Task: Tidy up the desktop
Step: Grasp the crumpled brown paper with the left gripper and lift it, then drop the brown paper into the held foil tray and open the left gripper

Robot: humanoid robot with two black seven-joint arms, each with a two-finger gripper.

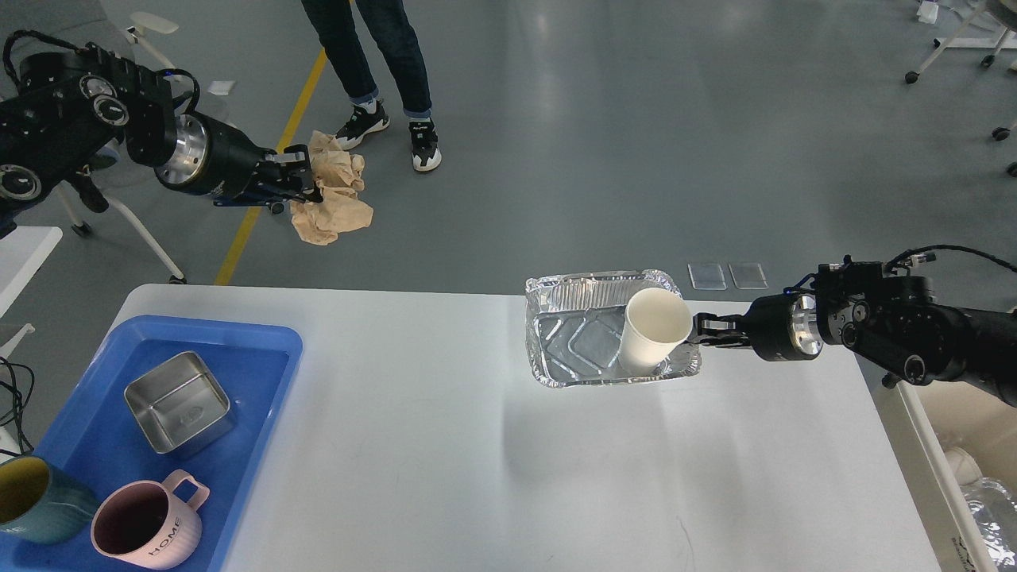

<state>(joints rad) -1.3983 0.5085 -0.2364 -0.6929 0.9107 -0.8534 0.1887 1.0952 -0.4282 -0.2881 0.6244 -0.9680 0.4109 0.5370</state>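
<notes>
Desktop (445, 445) fills the lower view, mostly bare mid-span. Right gripper (703, 330) is clamped on the rim of a foil tray (572, 342) just to its left, paper cup (653, 338) standing in the tray beside the fingers. Left gripper (298, 179) grips crumpled brown paper (334, 199), off past the table's far edge. Below it: blue tray (262, 381) with steel tin (179, 401), pink mug (147, 524), teal mug (36, 500).

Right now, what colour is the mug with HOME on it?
Pale pink mug, seen best in the head view.
</notes>
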